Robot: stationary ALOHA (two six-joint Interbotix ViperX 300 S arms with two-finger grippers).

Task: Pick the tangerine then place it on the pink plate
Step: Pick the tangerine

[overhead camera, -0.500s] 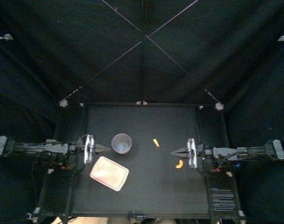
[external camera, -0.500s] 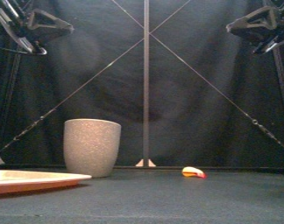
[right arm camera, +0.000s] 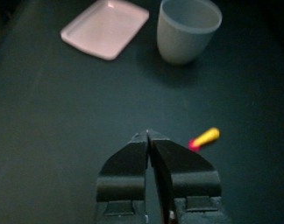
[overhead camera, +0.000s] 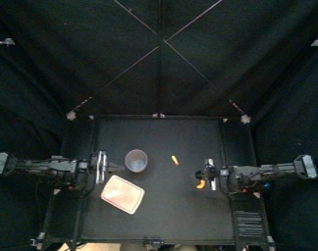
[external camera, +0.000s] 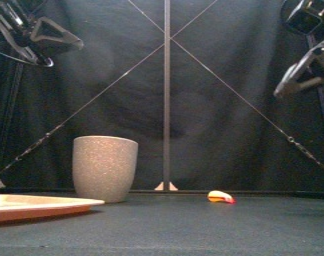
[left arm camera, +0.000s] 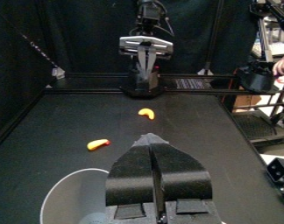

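Hanging over the table's right side, the right claw (right arm camera: 151, 134) has its two black jaws pressed together, with only a thin seam between them and nothing in their grip. Closest to it is the small orange crescent-shaped tangerine segment (left arm camera: 145, 112). It lies on the black table (overhead camera: 175, 211) just beside the claw's tips, a little to their front-edge side in the top view. Whether claw and fruit touch cannot be told, since the white cross-plate crowds that spot. The claw's own wrist view does not show the tangerine at all, because the bulk of the jaws covers the ground beneath them.

Just past the tips, on the side away from the tangerine, lies a small yellow toy with a red end (right arm camera: 204, 138), apart from the jaws. It is too small to tell what food it is meant to be.

Farther out stands the tall grey speckled cup (external camera: 105, 168), upright. Beside it, nearer the table's front edge, is the flat pink tray (right arm camera: 103, 26); the front view cuts off the tray's left end.

Farthest from the right claw, beyond cup and tray, the left claw (left arm camera: 152, 140) hovers with its jaws closed on nothing. The cup's rim sits just under it in its wrist view. The front view shows only parts of the two arms in its upper corners, and their jaw tips can be seen there.
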